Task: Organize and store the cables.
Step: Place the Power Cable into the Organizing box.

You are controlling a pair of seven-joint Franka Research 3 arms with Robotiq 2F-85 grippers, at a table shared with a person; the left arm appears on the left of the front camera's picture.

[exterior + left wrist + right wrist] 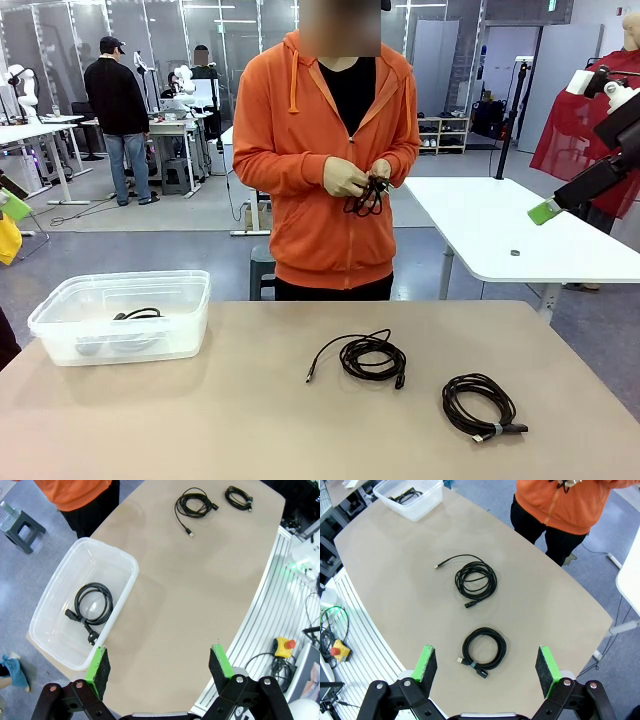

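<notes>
one cable (93, 605) already lies coiled in the clear bin (126, 559) at the left end of the desk (200, 420). two more coils sit on the bare desk, well apart from the bin: a loose coil (372, 357) near the middle with one plug end trailing out toward the bin, and a tighter coil (481, 403) nearer the right edge. across the desk the person's hands (347, 178) hold a fourth cable (368, 194) at chest height, apparently winding it up.

so the storing looks partly done: one in, two waiting, one being coiled. the left jaws stand wide and empty high above the desk, beside the bin; the right jaws stand wide and empty above the tighter coil.

the likely next move is for the right arm to drop onto that coil, close across the whole bundle rather than one strand so it does not unwind, and carry it to the bin.
</notes>
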